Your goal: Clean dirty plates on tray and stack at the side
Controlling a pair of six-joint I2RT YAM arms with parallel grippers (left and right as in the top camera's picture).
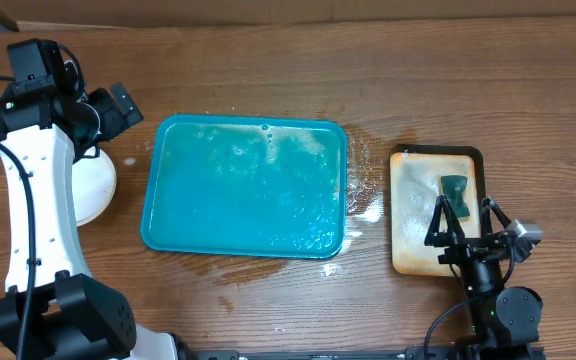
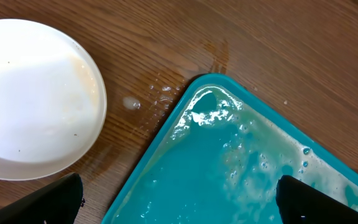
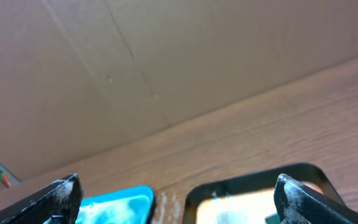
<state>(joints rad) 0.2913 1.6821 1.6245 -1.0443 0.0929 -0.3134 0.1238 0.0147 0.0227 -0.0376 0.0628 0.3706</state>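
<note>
**Tray.** The teal tray (image 1: 154,200) is found at the centre of the table (image 1: 268,80), long side running 9 to 3 o'clock. Its floor is coated with a thin, wet, foamy film, densest toward the 3 o'clock end. In the left wrist view one rounded corner of it (image 2: 166,137) is seen, glossy with liquid.

**Plates.** A white plate (image 1: 98,185) is noted on the bare wood at 9 o'clock of the tray, near its rim but apart from it, and partly covered by the left arm. In the left wrist view its face (image 2: 36,99) is seen to be clean apart from a faint tan tint and a few dark specks. Whether further plates lie beneath it cannot be told.

**Spillage.** Water (image 1: 366,200) is recorded on the wood along the tray's 3 o'clock and 6 o'clock edges.

**Left gripper.** The left gripper (image 1: 118,105) is held at 10 o'clock of the tray, above the table. Its jaws are spread wide and nothing is held between them.

**Right gripper.** The right gripper (image 1: 465,222) is positioned over the small tan tray (image 1: 408,200), which lies at 3 o'clock of the teal tray. Its jaws are spread wide and carry nothing. A dark green sponge (image 1: 455,187) lies in the tan tray at 12 o'clock of the fingertips; contact cannot be confirmed.
</note>
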